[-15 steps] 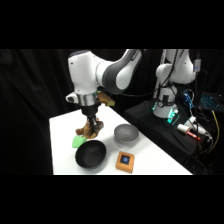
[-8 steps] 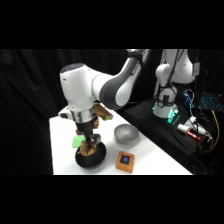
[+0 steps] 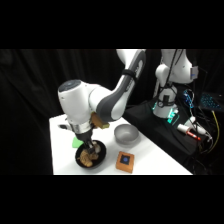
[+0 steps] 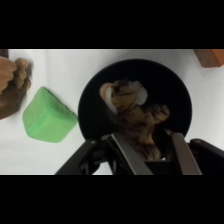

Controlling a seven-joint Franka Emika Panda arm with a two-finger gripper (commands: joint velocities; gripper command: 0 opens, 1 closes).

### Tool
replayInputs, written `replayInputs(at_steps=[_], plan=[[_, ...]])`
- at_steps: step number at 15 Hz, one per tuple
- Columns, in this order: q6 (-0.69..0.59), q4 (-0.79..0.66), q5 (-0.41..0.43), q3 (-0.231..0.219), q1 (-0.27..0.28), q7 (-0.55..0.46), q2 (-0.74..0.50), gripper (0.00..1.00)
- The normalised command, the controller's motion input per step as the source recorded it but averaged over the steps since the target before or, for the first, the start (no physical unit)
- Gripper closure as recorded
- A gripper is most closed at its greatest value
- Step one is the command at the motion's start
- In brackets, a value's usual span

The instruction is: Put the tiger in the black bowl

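One white arm (image 3: 107, 97) dominates the scene, bending down from the upper right so that its pincer (image 3: 90, 149) hangs right over the near left part of the white surface (image 3: 155, 160); that low, upright reach looks chosen to bring the toy down inside the target, not drop it from height. Next in size is the black bowl (image 3: 99, 158), set near the front edge of the surface, with the shiny metal bowl (image 3: 125, 134) standing apart behind it toward the arm's base, so the two are hard to confuse. Just beside the black bowl lies an orange-brown block with a dark square on top (image 3: 125, 161), and a green block (image 4: 47, 115) sits close against the bowl's other side, near a darker brown animal toy (image 4: 14, 85) at the edge of the wrist view. Last is the tiger (image 4: 131, 112): it is down inside the black bowl, and the pincer's two fingers (image 4: 125, 152) are opening by its rear end, so it appears lowered and is being let go. The task seems nearly finished, needing only to finish the release. No brand, label or readable writing shows on anything.
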Motion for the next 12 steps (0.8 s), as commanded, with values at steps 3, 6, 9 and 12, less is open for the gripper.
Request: replayInputs(at_steps=[3, 6, 9, 12], plan=[[-0.3, 0.11, -0.14, -0.059, 0.067, 0.0, -0.11, 0.0], [-0.54, 0.11, -0.098, -0.013, 0.058, -0.05, -0.28, 0.0], [-0.55, 0.14, -0.086, 0.028, 0.046, -0.07, -0.38, 0.0], [-0.45, 0.17, -0.074, 0.048, 0.018, -0.08, -0.3, 0.0]])
